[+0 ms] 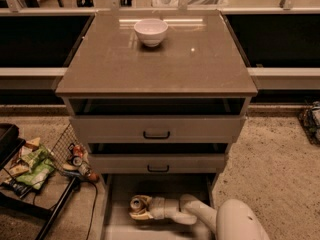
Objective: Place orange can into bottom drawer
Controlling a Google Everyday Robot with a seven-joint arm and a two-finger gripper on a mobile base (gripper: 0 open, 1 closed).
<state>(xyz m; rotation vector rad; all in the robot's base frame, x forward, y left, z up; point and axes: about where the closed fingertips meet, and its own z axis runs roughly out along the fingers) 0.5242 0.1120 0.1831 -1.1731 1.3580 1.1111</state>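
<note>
The orange can (137, 203) stands upright inside the bottom drawer (117, 219), its silver top facing up. My gripper (141, 209) reaches into the drawer from the right, its pale fingers loosening around the can, low over the drawer floor. The white arm (210, 218) comes in from the lower right corner. The bottom drawer is pulled out below the two upper drawers with black handles (156, 134).
A white bowl (150, 31) stands on the cabinet top (155, 59). A wire basket (70, 154) with cans and snack packets (34, 165) stands on the floor at the left. A black cable runs beside the drawer's left wall.
</note>
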